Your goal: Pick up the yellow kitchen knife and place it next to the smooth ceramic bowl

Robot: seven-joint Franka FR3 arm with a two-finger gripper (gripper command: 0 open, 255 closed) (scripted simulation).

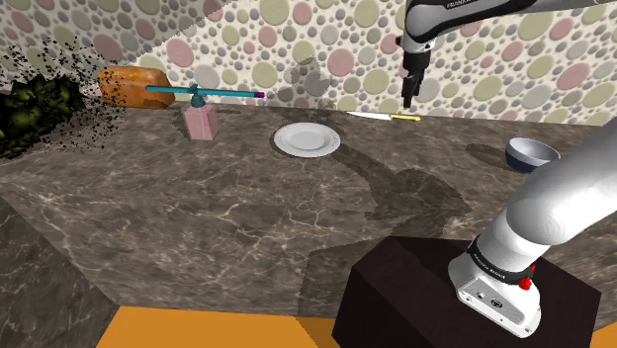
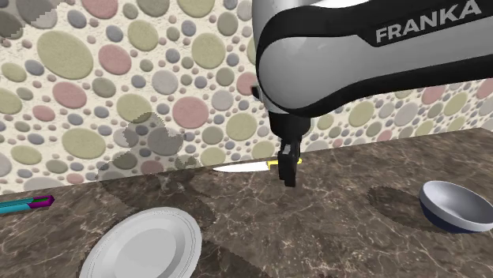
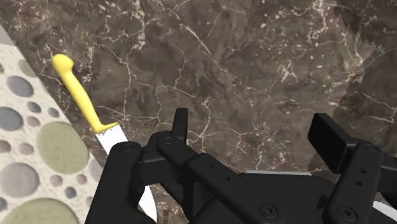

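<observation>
The knife (image 1: 388, 117) lies flat on the dark marble counter against the spotted wall, with a yellow handle (image 3: 81, 97) and a white blade (image 2: 239, 167). My gripper (image 1: 408, 101) hangs just above the counter beside the handle, on the side away from the wall. In the wrist view its fingers (image 3: 181, 127) stand wide apart with nothing between them, and the knife lies outside the gap next to one finger. The bowl (image 1: 532, 153), dark blue outside and white inside, sits on the counter toward the shoulder view's right, well apart from the knife.
A white plate (image 1: 307, 139) lies to the shoulder view's left of the knife. Farther left stand a pink box (image 1: 201, 122) with a teal rod (image 1: 203, 92) on top, a bread loaf (image 1: 133, 86) and a dark plant (image 1: 35, 109). The wall runs right behind the knife.
</observation>
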